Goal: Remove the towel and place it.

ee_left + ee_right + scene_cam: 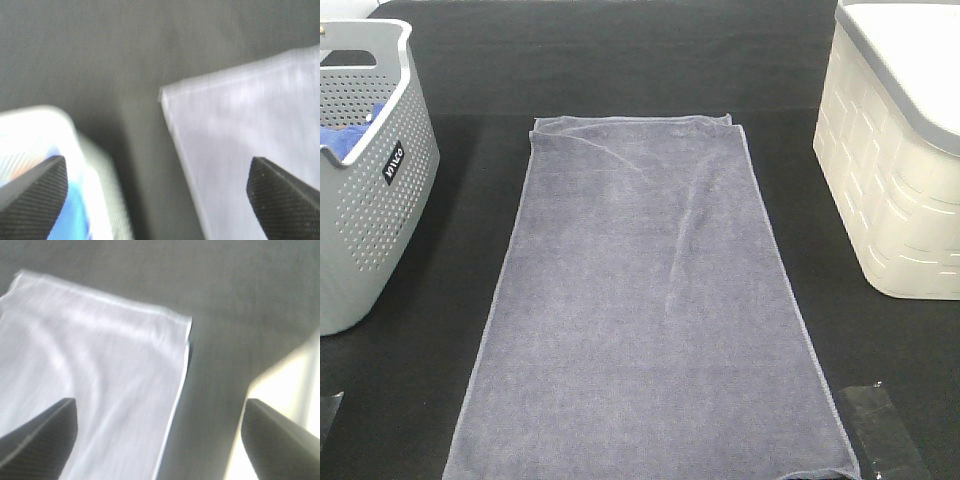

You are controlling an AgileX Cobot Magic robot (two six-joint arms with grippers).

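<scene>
Overhead, the towel [645, 310] lies spread flat on the black table [620, 60], between a grey perforated basket [365, 180] and a cream bin [890, 170]. At the left wrist, the left gripper [160, 192] hangs with jaws wide apart and empty, over a towel corner. At the right wrist, the right gripper [160, 432] likewise gapes empty above the towel's other far corner.

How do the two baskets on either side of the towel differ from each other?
The grey basket on the left has walls dotted with small holes; the cream basket on the right has solid walls with a raised brick-like pattern. The grey basket stands open, with a blue cloth inside; the cream basket has a white top with a grey rim. Only the grey basket shows a small dark label. Both stand on the black table, apart from the towel.
</scene>
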